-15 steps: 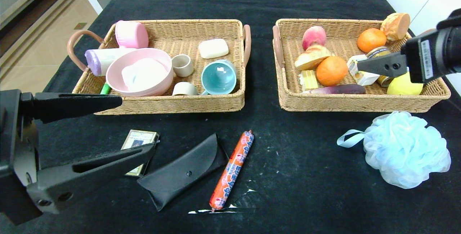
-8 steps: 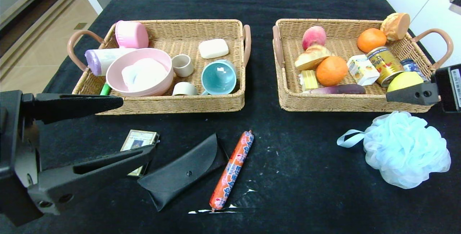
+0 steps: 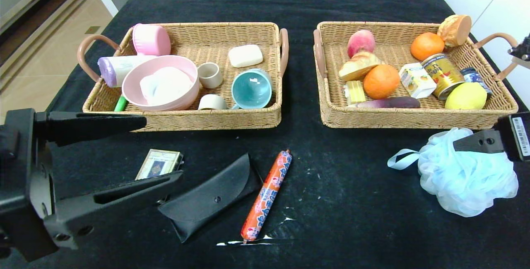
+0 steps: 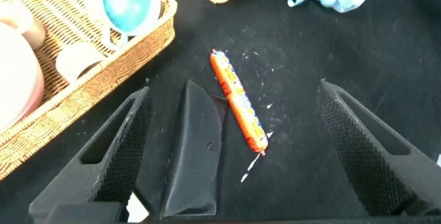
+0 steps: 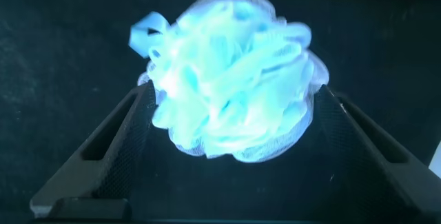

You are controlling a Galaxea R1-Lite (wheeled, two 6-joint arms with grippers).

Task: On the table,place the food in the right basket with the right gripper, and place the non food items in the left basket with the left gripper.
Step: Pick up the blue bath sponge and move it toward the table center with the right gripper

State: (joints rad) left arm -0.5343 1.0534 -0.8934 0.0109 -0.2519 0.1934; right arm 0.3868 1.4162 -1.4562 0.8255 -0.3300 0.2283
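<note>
The orange-red sausage stick (image 3: 267, 194) lies on the black table (image 3: 352, 219), beside the black flap pouch (image 3: 211, 198). The gold-edged card box (image 3: 159, 163) lies left of the pouch. My left gripper (image 3: 163, 147) is open and empty, hovering over the card box and pouch; in the left wrist view (image 4: 234, 93) the pouch (image 4: 196, 148) and sausage (image 4: 238, 101) lie between its fingers. My right gripper (image 3: 459, 145) is open over the light-blue pouf (image 3: 468, 182); its fingers flank the pouf (image 5: 234, 79). The soap bar (image 3: 245, 55) is in the left basket (image 3: 194, 121). The white carton (image 3: 416, 80) is in the right basket (image 3: 414, 121).
The left basket holds a pink bowl (image 3: 161, 82), a teal cup (image 3: 251, 89) and small cups. The right basket holds oranges (image 3: 381, 81), a peach, bread, cans and a lemon (image 3: 466, 96). White scuffs mark the cloth by the sausage's near end.
My right gripper has moved from over the right basket toward the front of the table and now sits over the pouf. My left gripper shifted slightly.
</note>
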